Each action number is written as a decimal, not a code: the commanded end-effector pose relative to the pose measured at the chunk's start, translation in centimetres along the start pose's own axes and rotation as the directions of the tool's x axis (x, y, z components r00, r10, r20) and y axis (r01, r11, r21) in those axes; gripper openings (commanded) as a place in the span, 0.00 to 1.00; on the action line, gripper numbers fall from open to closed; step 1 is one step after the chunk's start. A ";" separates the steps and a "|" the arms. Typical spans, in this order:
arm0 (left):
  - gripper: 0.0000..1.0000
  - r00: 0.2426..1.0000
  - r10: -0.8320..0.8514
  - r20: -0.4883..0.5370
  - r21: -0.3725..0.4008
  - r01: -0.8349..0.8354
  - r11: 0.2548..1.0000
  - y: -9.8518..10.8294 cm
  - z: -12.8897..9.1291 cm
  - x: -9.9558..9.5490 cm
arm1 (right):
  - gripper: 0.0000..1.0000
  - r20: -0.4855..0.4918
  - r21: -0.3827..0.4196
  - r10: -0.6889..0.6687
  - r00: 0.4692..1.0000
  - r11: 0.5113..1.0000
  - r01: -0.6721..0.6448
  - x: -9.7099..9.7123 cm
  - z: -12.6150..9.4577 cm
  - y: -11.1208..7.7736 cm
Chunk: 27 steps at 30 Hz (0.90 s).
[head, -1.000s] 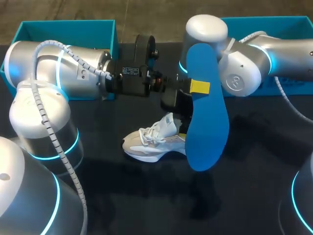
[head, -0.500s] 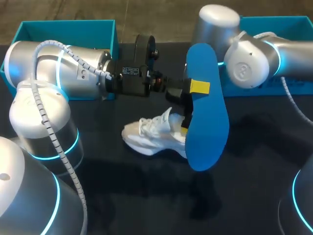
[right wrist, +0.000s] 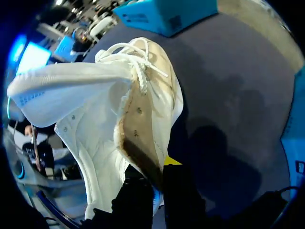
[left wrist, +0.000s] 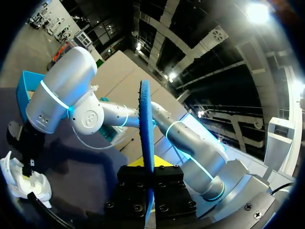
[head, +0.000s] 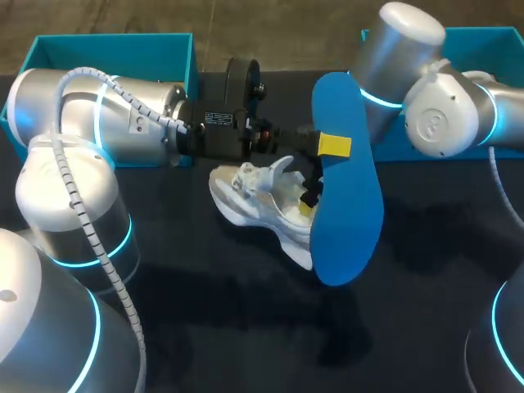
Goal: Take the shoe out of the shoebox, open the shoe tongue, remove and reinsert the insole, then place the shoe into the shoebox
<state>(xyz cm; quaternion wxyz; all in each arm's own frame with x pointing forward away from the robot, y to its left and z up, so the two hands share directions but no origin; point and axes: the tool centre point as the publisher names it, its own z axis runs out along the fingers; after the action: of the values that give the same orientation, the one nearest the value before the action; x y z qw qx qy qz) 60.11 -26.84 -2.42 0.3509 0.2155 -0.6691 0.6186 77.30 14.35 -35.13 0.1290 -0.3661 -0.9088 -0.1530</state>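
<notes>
1. Left pincer [head: 327,146]: clamped on the blue insole [head: 348,205] near its upper end, one yellow tip on the near face. In the left wrist view the insole stands edge-on between the fingers, which press it from both sides.
2. The insole is held upright and off the table [head: 205,327], long axis running twelve to six. My guess at the reason: it is parked in the air, out of the shoe, so the other arm can bring the opening to it.
3. Right pincer [head: 308,196]: closed on the white shoe [head: 258,201] at the collar. In the right wrist view the collar wall runs down between its fingers, with a yellow tip showing on the outside.
4. From that pincer the shoe extends ahead, with the tongue [right wrist: 57,88] folded clear of the mouth, by the look of it, and the laces loose. That would leave the mouth free for the insole.
5. From above, the shoe sits at nine o'clock of the insole, just beside its lower half. The toe points toward ten o'clock and the shoe is tilted. I cannot tell whether the sole touches the table.
6. The right pincer grips at the shoe's three o'clock end, partly hidden behind the insole.
7. Two teal boxes stand at the far edge: left box [head: 115,45] at eleven o'clock, right box [head: 483,37] at one o'clock. Only the right one is well apart from the shoe.
8. Judgement: insole out, reinsertion not yet done.
</notes>
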 end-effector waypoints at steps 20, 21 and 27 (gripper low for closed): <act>0.00 1.000 0.000 0.000 0.004 0.000 1.000 0.1 0.1 0.0 | 0.00 -0.010 -0.145 0.369 0.930 0.919 -0.366 0.8 0.5 -0.8; 0.00 1.000 0.000 0.000 0.004 0.000 1.000 0.1 0.1 0.0 | 0.00 -0.016 -0.149 0.410 0.912 0.901 -0.408 0.8 0.5 -1.0; 0.00 1.000 0.000 0.000 0.004 0.000 1.000 0.1 0.1 0.0 | 0.00 -0.062 -0.187 0.583 0.810 0.790 -0.584 1.5 0.5 -1.6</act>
<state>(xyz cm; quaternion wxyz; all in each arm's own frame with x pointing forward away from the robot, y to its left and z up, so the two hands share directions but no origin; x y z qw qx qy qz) 60.11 -26.83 -2.42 0.3510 0.2155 -0.6691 0.6187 76.04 14.52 -35.66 0.1416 -0.5847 -0.7790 -0.1768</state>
